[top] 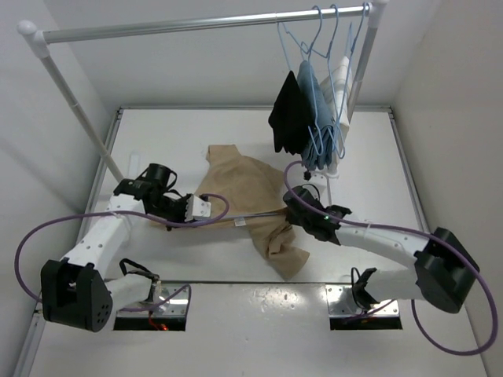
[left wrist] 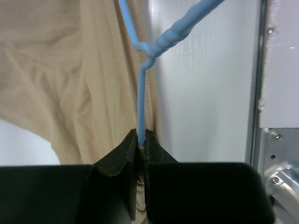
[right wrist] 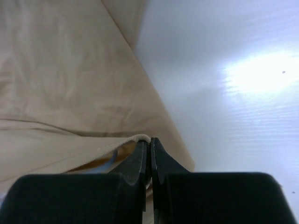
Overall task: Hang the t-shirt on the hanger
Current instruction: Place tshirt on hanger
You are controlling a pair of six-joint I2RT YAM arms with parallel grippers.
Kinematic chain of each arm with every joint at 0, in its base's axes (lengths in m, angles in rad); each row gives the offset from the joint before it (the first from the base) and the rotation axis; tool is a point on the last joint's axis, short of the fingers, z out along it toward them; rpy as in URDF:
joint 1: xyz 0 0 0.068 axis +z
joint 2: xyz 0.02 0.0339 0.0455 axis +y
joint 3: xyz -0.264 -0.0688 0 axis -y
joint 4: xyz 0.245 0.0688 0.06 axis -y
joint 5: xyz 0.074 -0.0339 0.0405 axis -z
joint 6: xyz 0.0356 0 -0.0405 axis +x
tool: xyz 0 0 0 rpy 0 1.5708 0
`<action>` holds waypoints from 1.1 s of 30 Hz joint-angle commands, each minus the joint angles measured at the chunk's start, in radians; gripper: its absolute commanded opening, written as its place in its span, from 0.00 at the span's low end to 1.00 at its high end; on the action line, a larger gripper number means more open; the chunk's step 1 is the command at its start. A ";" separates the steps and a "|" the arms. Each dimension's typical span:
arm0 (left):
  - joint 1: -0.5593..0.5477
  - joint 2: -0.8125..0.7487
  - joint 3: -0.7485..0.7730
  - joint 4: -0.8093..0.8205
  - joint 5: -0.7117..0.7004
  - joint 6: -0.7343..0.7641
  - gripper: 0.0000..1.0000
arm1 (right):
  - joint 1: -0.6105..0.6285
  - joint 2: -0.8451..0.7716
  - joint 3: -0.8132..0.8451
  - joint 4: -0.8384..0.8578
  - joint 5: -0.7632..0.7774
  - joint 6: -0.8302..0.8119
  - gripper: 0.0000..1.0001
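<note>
T-shirt [top: 244, 188]: lies crumpled on the table [top: 157, 141]. In the overhead view its long axis runs from far-left to near-right. One sleeve is spread at the far-left end; the near-right end is bunched.

Hanger [left wrist: 140, 102]: along the t-shirt's near edge. One arm runs straight away from the left pincer [left wrist: 141, 140] to the twisted neck. There it splits: the other arm follows the shirt's ribbed edge, the neck heads out over bare table. Cannot tell whether the second arm is inside the cloth or on top of it.

Left pincer: clamped on one arm of the hanger, fingers tight together on the wire, touching the t-shirt's left edge.

Right pincer [right wrist: 149, 144]: at the t-shirt's right side, closed on a ribbed edge and pinching it up into a fold. A sliver of blue shows under that fold, probably hanger wire.

Judgement: the two pincers face each other across the t-shirt, so the hanger has to travel left to right into the opening the right pincer holds. The left arm carries the hanger and the right arm is nearer the opening.

Beyond the t-shirt, on the far side: a rail [top: 196, 25] with black [top: 287, 114], blue [top: 310, 118] and white [top: 339, 86] garments.
</note>
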 commanded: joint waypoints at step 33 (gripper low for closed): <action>-0.180 0.165 0.355 -0.183 0.171 0.109 0.00 | -0.017 -0.221 0.267 -0.077 -0.742 -0.908 0.72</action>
